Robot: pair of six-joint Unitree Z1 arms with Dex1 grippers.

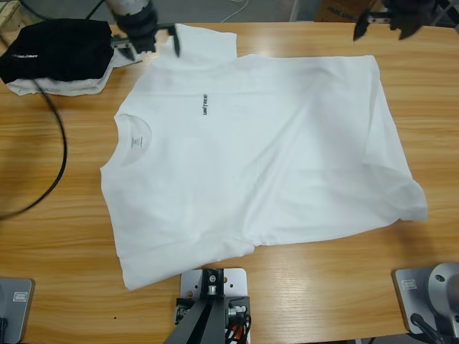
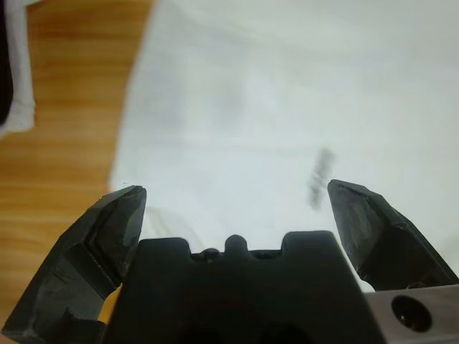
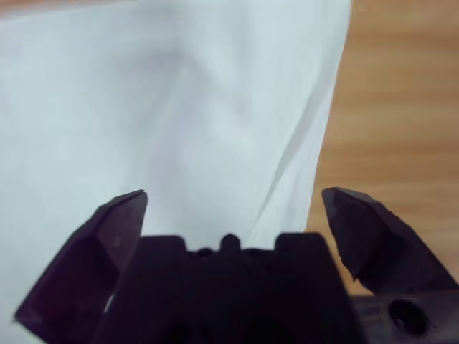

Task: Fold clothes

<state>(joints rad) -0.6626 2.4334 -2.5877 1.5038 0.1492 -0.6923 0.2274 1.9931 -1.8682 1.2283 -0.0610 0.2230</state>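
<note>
The white T-shirt [image 1: 258, 158] lay spread flat across the middle of the wooden table [image 1: 57, 244], collar toward the left edge of the high view, hem toward the right, chest print [image 1: 205, 104] facing up. Only that view showed the whole garment, and the black folded garment [image 1: 57, 49] stacked on a white one [image 1: 68, 86] at the far left corner.

The left gripper [image 1: 152, 43] hovered over the upper sleeve with its jaws spread wide and nothing between them. Its wrist camera showed white cloth and a dark smudge [image 2: 320, 174], probably the print.

The right gripper [image 1: 384, 25], partly cut off at the top edge, hung near the shirt's far hem corner, jaws likewise apart. Its own camera showed the cloth's edge [image 3: 326, 129] against bare wood.
</note>
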